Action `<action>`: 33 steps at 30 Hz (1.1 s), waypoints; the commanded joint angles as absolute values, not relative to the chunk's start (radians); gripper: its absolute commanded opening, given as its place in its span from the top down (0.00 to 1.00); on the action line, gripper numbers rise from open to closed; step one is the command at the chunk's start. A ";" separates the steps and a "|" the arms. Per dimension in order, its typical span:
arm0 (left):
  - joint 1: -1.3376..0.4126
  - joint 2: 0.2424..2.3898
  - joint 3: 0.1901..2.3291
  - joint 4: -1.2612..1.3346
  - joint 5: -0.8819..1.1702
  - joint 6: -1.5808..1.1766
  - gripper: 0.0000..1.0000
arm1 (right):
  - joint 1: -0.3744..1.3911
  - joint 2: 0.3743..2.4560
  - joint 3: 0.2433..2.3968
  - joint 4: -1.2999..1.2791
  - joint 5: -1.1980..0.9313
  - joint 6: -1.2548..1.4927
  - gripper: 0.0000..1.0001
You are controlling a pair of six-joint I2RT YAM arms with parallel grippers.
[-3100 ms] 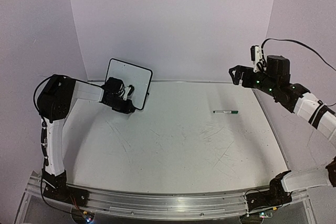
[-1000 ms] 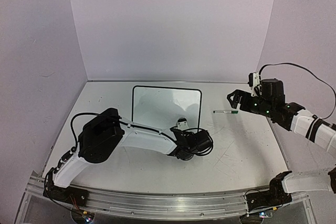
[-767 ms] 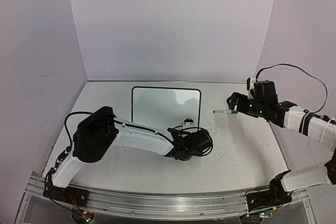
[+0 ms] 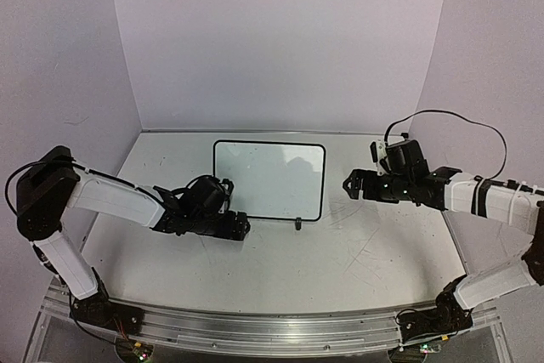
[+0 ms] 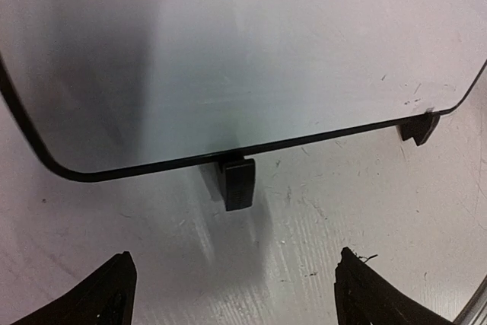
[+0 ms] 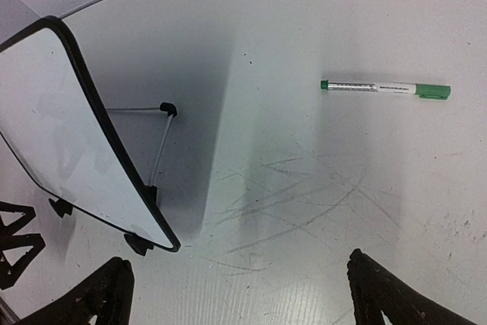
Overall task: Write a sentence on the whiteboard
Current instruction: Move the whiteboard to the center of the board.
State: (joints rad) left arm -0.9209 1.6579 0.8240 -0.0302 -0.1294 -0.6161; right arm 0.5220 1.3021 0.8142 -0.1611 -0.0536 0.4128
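The whiteboard stands tilted on its small black feet at the table's middle, black-framed. Its face is plain white and no sentence is written on it yet. My left gripper sits low on the table just in front of the board's bottom edge. It is open and empty, clear of the foot. My right gripper hovers right of the board, also open and empty. The right wrist view has the board's edge at the left and a green-capped marker lying ahead on the table.
Faint grey scratches mark the white tabletop. A thin wire stand props the board from behind. Purple walls close the table at the back and sides.
The board went from the back left corner to standing at the middle. My left gripper opened, let go of its lower edge and drew back left. The right gripper slid left over the marker.
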 commanded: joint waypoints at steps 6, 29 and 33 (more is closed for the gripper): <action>-0.911 1.829 0.946 0.111 -0.008 -0.551 0.29 | 0.521 1.276 0.857 -0.162 0.039 0.425 0.02; -0.985 1.875 0.989 0.115 -0.008 -0.593 0.28 | 0.511 1.466 1.023 -0.232 0.389 0.717 0.02; -0.995 1.839 0.952 0.115 -0.018 -0.598 0.24 | 0.499 1.600 1.138 -0.271 0.457 0.859 0.02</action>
